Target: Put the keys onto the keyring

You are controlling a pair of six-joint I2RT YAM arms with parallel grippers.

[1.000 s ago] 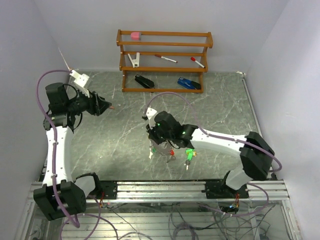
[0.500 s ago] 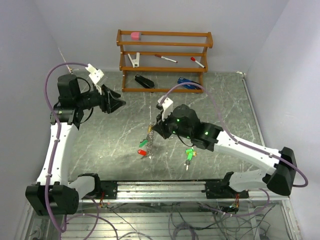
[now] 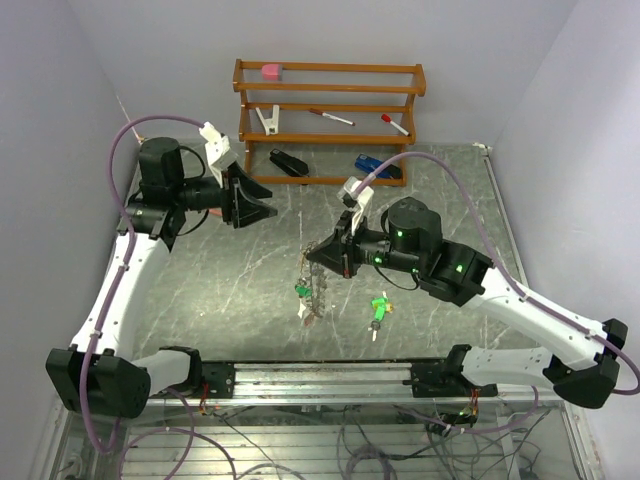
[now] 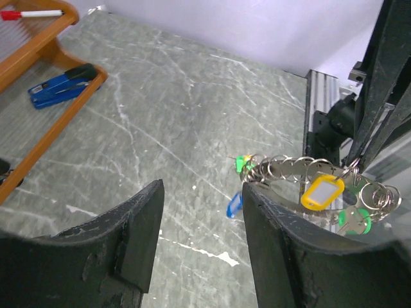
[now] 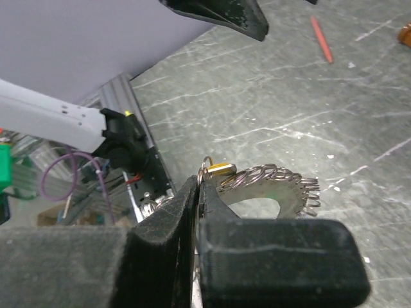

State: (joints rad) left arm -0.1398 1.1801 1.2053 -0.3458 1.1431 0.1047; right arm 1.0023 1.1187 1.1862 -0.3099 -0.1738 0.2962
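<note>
**Silvery keyring (image 3: 312, 288) aloft, one key still loose**

Nearest the arm bases, a small metal key with a green plastic head (image 3: 378, 308) lies loose on the grey marbled surface (image 3: 200, 290), apart from everything else. Just beyond it the large pale keyring, strung with small keys and yellow and green tags, hangs clear of the surface from the right pincer (image 3: 322, 257), whose black fingers are clenched on its rim. Farther on, the left pincer (image 3: 265, 203) hovers released, jaws spread, pointed towards the ring. At the back stands a brown wooden rack (image 3: 330, 68).

The hold looks like a thin pinch on the rim. The dangling load could therefore swing, twist between the fingers or slip out if the arm moves sharply. A swaying ring would also be hard for the other pincer to catch.

Half a second ago the ring hung lower, with a red tag close to the surface. The left pincer was then farther off to the left, and it now sits nearer the ring.
</note>
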